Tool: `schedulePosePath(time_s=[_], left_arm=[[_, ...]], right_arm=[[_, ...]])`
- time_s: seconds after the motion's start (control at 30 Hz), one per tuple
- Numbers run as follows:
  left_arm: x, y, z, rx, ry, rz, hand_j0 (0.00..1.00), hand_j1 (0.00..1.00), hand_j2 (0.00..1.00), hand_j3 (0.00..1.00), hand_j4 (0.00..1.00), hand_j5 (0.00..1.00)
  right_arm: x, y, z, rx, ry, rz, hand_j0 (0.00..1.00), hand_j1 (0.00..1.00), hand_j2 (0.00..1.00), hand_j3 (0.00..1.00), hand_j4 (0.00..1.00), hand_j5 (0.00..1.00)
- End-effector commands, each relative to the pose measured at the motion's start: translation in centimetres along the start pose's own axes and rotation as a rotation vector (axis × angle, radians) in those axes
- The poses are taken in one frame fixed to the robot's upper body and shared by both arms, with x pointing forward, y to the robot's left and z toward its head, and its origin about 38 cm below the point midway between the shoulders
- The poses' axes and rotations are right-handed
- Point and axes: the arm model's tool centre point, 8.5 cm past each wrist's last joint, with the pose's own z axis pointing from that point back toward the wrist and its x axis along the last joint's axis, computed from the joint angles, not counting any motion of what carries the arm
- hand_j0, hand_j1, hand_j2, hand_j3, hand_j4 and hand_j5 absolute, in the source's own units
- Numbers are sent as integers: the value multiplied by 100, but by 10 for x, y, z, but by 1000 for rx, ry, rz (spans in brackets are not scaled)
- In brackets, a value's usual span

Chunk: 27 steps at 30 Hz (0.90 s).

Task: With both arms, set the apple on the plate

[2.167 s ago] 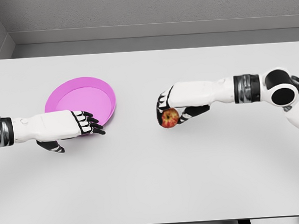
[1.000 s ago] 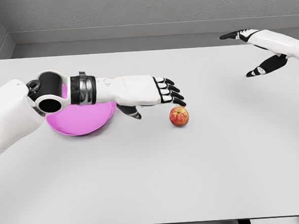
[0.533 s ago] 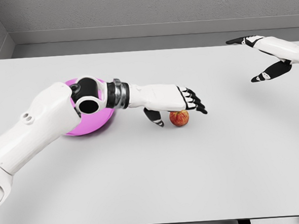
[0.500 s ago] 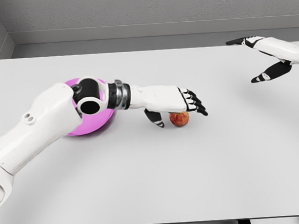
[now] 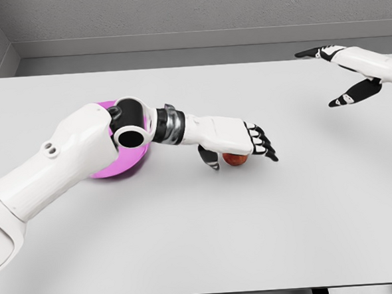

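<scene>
Mostly hidden beneath the open-fingered left hand (image 5: 239, 143), the apple (image 5: 235, 159) barely shows; plate (image 5: 117, 170) half-covered.

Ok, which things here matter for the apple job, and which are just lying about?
In the job:
- apple, on the table under the left hand
- plate, pink, mostly hidden behind the left arm
- left hand, over the apple, fingers extended, not closed on it
- right hand, open, raised at the far right

Lying about:
- nothing; only the table is otherwise in view
</scene>
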Motion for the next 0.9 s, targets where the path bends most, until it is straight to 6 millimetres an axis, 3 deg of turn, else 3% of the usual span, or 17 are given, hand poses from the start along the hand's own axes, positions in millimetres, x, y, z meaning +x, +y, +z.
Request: schedulePosePath(time_s=[0.0, 0.1, 0.43, 0.6, 0.7, 0.87], left_arm=[[-7, -6, 3, -8, 21, 23, 100, 100, 100, 100, 100, 100], [-18, -13, 5, -22, 51, 51, 100, 100, 100, 100, 100, 100], [-18, -10, 2, -19, 48, 48, 98, 98, 98, 98, 98, 98], [-18, -9, 1, -19, 47, 46, 92, 92, 92, 92, 92, 92], [-35, -16, 2, -45, 100, 72, 92, 92, 92, 92, 92, 92], [-31, -12, -4, -39, 86, 66, 92, 92, 92, 92, 92, 92]], right_arm=[[0, -2, 1, -4, 0, -3, 100, 100, 100, 100, 100, 100], [-1, -2, 3, -1, 7, 0, 100, 100, 100, 100, 100, 100], [-2, -3, 3, 22, 30, 41, 100, 100, 100, 100, 100, 100], [0, -4, 0, 18, 22, 41, 100, 100, 100, 100, 100, 100], [3, -5, -2, 13, 11, 43, 100, 100, 100, 100, 100, 100], [2, -3, -2, 15, 12, 41, 100, 100, 100, 100, 100, 100]])
